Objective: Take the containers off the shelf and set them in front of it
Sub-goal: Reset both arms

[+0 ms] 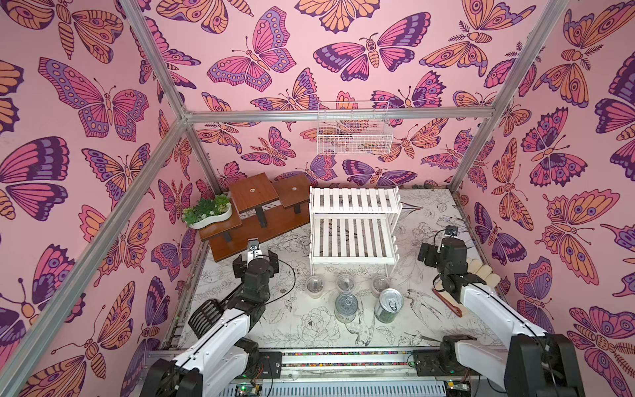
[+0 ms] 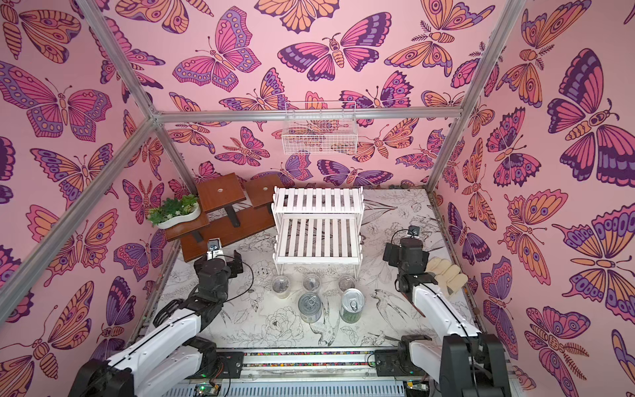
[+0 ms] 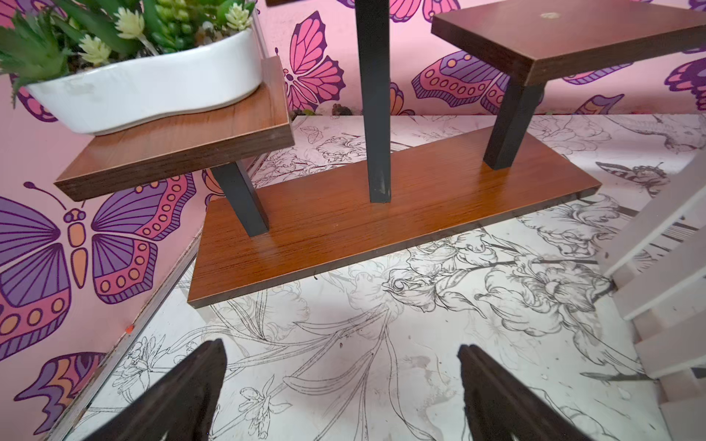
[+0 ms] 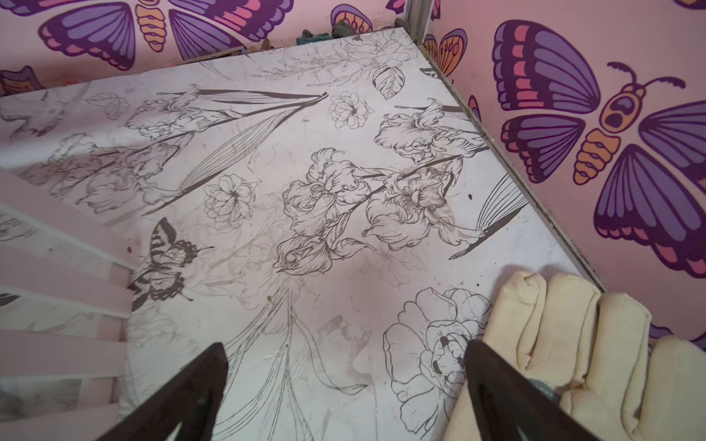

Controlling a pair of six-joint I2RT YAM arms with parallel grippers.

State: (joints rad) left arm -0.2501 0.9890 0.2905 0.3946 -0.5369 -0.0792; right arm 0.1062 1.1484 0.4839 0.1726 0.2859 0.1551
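- Both tiers of the shelf (image 1: 354, 237) are bare in both top views; I see nothing on the slats, so I judge the unloading done
- The row of three clear tubs (image 1: 345, 282) stands upright on the table (image 1: 295, 319) just in front of the shelf's front legs, lids on, each apart from its neighbour
- The pale-labelled can (image 1: 346, 306) and the green-striped can (image 1: 388, 304) stand upright one row further out from the shelf, just beside the tubs. My reading is that the taller cans went behind the tubs, away from the shelf, so neither row blocks access to the other
- The left gripper (image 3: 340, 347) hovers over bare table off the shelf's left side, near the base of the brown stepped stand (image 1: 261, 220). Its jaws are spread wide with only the table print between them
- The right gripper (image 4: 345, 347) hovers off the shelf's right side, jaws likewise wide apart and holding nothing, with a cream glove (image 4: 573, 343) lying just beside one finger
- I take it both arms sit out at the shelf's flanks to stay clear of the five containers, so a stray elbow cannot tip a can
- The white planter (image 1: 209, 214) on the stand and the wire basket (image 1: 354, 129) on the wall above the shelf are not part of the job
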